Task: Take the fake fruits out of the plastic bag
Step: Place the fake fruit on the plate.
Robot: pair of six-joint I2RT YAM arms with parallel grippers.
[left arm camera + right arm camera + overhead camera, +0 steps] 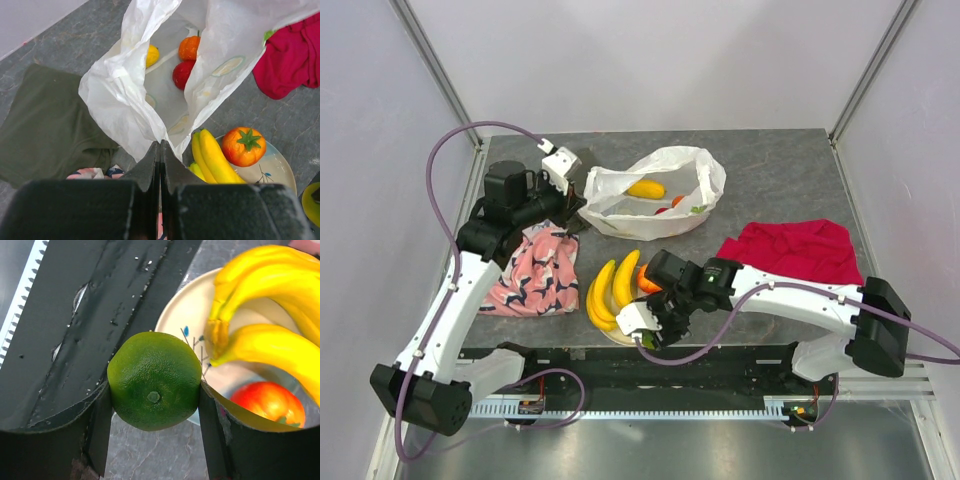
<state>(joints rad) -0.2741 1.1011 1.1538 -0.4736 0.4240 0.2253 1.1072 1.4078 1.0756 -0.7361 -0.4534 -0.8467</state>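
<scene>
Lying between pale walls (650,60), the grey counter (770,180) held a white plastic bag (610,185) near its far edge, pinched in the left jaws; right jaws clamped a round green fruit (154,387) at the cream plate's (185,310) rim.

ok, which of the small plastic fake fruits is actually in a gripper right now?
The round green plastic fruit, clamped in the right gripper by the cream plate's rim. The others lie loose on the plate or in the white plastic bag.
</scene>
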